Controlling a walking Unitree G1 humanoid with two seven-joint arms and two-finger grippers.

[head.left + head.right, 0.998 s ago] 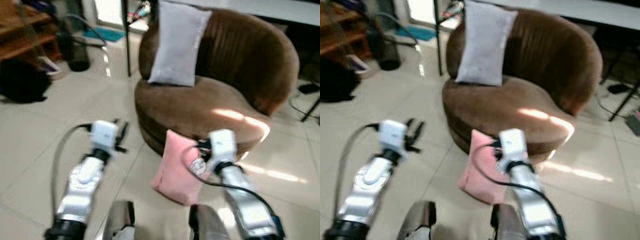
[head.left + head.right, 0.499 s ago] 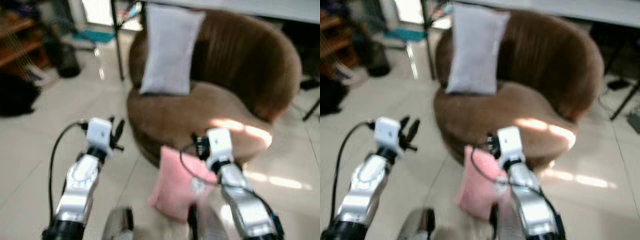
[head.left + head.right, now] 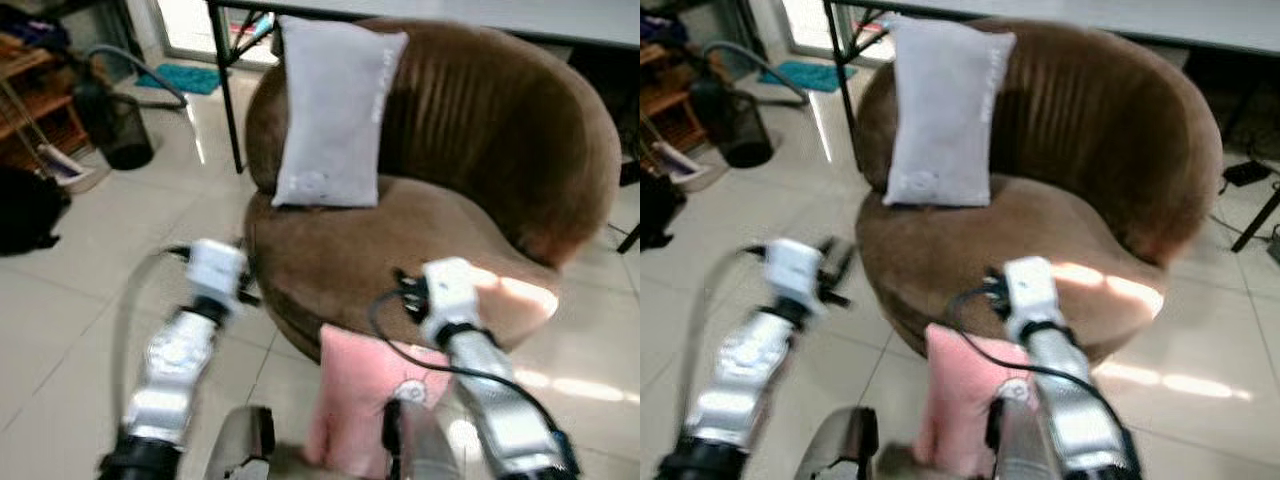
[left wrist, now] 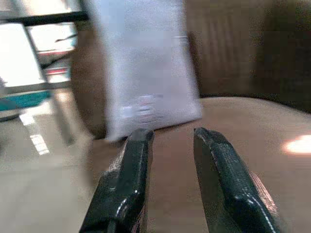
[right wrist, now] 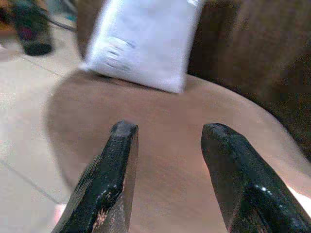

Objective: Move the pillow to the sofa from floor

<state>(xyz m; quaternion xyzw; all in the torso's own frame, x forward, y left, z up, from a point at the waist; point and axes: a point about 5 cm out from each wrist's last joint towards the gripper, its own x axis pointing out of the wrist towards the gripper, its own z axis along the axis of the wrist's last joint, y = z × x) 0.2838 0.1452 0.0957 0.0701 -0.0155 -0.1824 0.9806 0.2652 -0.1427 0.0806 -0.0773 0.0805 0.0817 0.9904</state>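
A pink pillow (image 3: 368,395) leans on the tiled floor (image 3: 60,300) against the base of a round brown sofa (image 3: 470,160), below and behind the fingertips of the right gripper (image 5: 167,133), which hovers over the seat with fingers spread wide and empty. The left gripper (image 4: 170,138), fingers parted a little and holding nothing, aims at a grey pillow (image 3: 335,110) already on the seat. Likely risk: a reach forward grabs the grey pillow instead. A dark bin (image 3: 118,130) stands well off; its contents cannot be seen.
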